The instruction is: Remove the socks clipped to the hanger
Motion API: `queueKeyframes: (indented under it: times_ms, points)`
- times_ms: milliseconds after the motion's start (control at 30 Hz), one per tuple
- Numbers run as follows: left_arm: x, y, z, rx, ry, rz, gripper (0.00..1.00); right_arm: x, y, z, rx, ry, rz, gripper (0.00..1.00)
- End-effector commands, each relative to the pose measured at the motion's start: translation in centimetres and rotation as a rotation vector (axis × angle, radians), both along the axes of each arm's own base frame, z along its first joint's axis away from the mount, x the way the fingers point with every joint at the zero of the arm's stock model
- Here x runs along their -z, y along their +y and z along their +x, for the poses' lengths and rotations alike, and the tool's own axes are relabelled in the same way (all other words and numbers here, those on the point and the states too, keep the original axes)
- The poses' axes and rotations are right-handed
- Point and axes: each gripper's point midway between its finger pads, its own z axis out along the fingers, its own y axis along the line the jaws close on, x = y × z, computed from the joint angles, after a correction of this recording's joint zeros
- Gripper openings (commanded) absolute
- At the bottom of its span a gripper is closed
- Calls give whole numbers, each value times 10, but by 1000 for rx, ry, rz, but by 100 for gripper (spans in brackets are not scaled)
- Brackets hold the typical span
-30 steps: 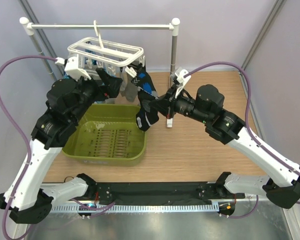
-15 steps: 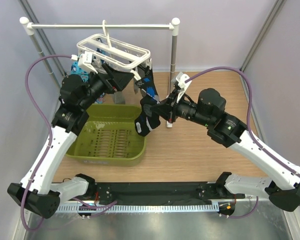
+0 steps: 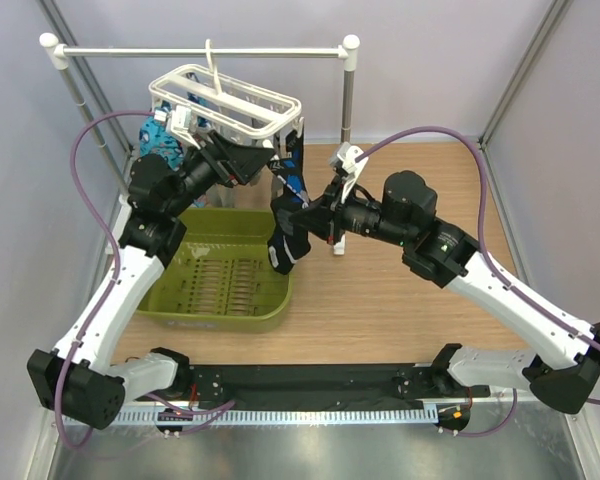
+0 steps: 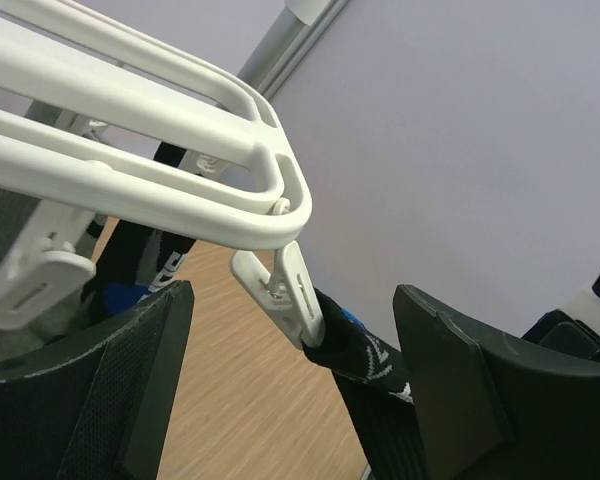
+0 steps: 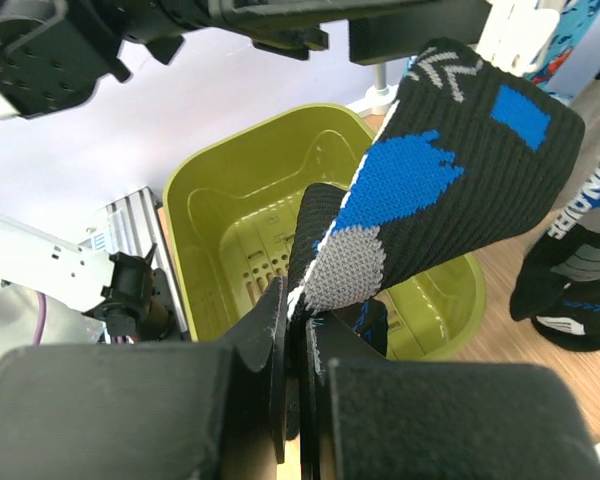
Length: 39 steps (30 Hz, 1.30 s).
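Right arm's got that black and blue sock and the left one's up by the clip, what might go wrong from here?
1. The right gripper is shut on the black sock while the clip grips it; pulling now could swing the hanger or unhook it from the rail.
2. The open left gripper straddles the clip; it might close on sock or hanger instead.
3. The sock hangs near the right rim of the basket and could drop outside.

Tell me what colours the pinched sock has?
Soft black fabric sock with blue patches, a grey patch, white marks; clearest in right wrist view.
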Motion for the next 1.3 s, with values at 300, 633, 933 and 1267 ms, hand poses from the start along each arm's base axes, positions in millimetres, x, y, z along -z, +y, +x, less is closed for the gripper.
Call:
queueKeyframes:
  times_ms: [300, 633, 933, 1267]
  points:
    - [-17, -6, 0, 140, -147, -71, 81, -41, 9, -10, -63, -43, 111, 1]
    - [-6, -8, 13, 134, -139, -89, 79, -36, 11, -9, -72, -36, 105, 1]
    - [-16, -12, 10, 169, -172, -97, 72, -35, 13, -9, -76, -30, 104, 1]
    - [-12, -11, 14, 156, -141, -106, 54, -35, 14, -9, -80, -27, 110, 1]
